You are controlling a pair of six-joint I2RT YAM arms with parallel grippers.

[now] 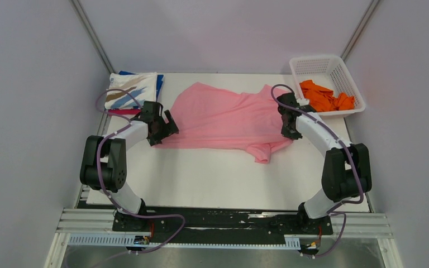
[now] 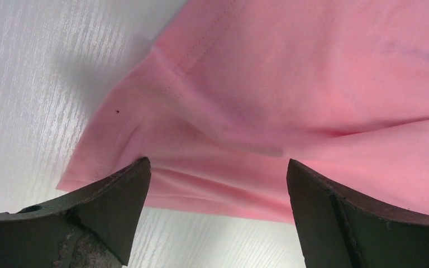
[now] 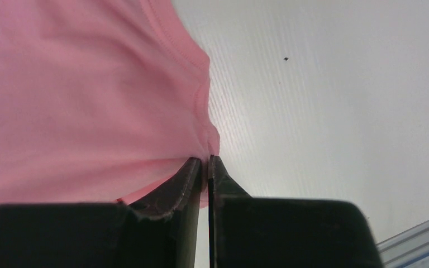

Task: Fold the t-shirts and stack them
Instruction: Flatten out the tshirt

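Observation:
A light pink t-shirt [image 1: 223, 117] lies spread across the middle of the table. My left gripper [image 1: 165, 133] is open at the shirt's left edge; in the left wrist view its jaws stand wide apart over the pink hem [image 2: 212, 184]. My right gripper [image 1: 289, 134] is shut on the shirt's right edge; the right wrist view shows pink cloth [image 3: 89, 100] pinched between the fingertips [image 3: 192, 173]. An orange t-shirt [image 1: 325, 96] lies crumpled in the basket. A folded white shirt with blue and tan streaks [image 1: 131, 89] tops a stack at the back left.
The white lattice basket [image 1: 318, 64] stands at the back right corner. Blue and magenta cloth edges [image 1: 124, 111] show under the folded stack. Grey walls close in on both sides of the table [image 1: 218, 178].

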